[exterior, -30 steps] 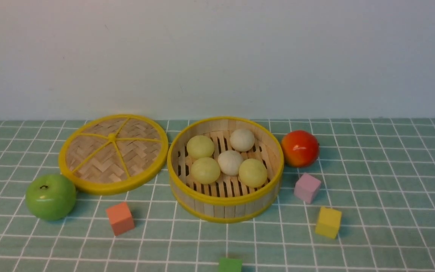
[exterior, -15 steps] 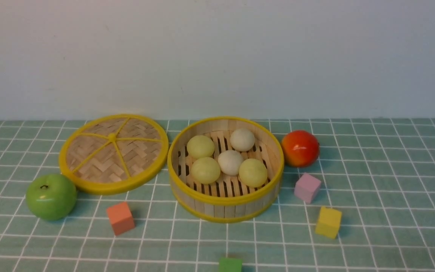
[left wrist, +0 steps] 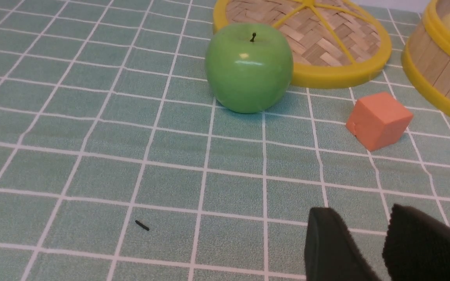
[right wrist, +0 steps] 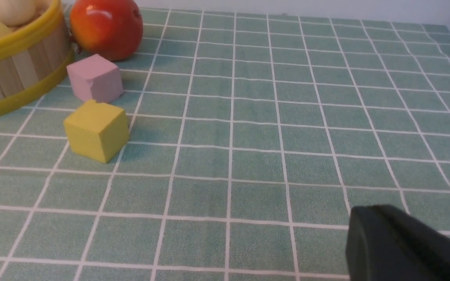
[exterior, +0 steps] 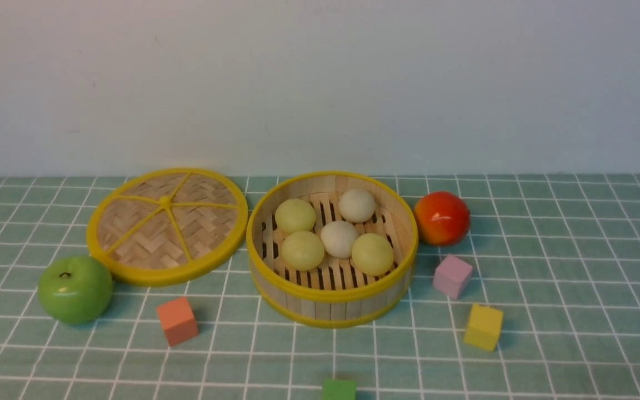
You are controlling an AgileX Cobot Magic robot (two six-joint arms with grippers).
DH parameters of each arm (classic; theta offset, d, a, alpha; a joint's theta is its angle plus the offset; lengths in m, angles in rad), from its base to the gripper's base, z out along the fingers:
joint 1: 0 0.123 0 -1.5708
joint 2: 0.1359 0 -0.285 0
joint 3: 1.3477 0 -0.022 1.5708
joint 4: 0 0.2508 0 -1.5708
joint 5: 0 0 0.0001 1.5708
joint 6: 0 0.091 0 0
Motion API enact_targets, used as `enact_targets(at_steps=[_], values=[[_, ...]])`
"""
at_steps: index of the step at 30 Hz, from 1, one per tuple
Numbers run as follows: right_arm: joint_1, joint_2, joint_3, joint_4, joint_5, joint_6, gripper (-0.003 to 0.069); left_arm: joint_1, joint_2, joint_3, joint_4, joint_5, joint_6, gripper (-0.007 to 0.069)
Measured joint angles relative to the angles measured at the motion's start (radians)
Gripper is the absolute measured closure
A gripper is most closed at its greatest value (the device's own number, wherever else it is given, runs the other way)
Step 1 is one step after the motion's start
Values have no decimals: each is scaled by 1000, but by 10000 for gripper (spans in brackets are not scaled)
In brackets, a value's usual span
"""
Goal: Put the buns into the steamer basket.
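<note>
Several buns lie inside the steamer basket (exterior: 325,305) at mid-table: three pale yellow-green ones (exterior: 295,215) (exterior: 302,250) (exterior: 372,254) and two off-white ones (exterior: 356,205) (exterior: 339,239). Neither arm shows in the front view. In the left wrist view my left gripper (left wrist: 361,212) hovers low over bare cloth, nearer than the green apple, open with nothing between its fingers. In the right wrist view my right gripper (right wrist: 369,212) shows as one dark mass with no gap, shut and empty, over the cloth well to the right of the basket (right wrist: 14,66).
A flat woven lid (exterior: 167,225) lies left of the basket, with a green apple (exterior: 74,289) in front of it. A red-orange apple (exterior: 441,218) sits right of the basket. Orange (exterior: 176,320), pink (exterior: 451,276), yellow (exterior: 483,326) and green (exterior: 338,389) cubes are scattered in front.
</note>
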Motion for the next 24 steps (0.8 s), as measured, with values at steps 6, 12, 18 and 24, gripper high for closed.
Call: enact_targets(at_steps=[6, 12, 18, 24], values=[[0, 0, 0, 0, 0, 0, 627, 0, 0, 0, 0, 0, 0, 387], [0, 0, 0, 0, 0, 0, 619, 0, 0, 0, 0, 0, 0, 387], [0, 0, 0, 0, 0, 0, 608, 0, 0, 0, 0, 0, 0, 387], [0, 0, 0, 0, 0, 0, 601, 0, 0, 0, 0, 0, 0, 387]])
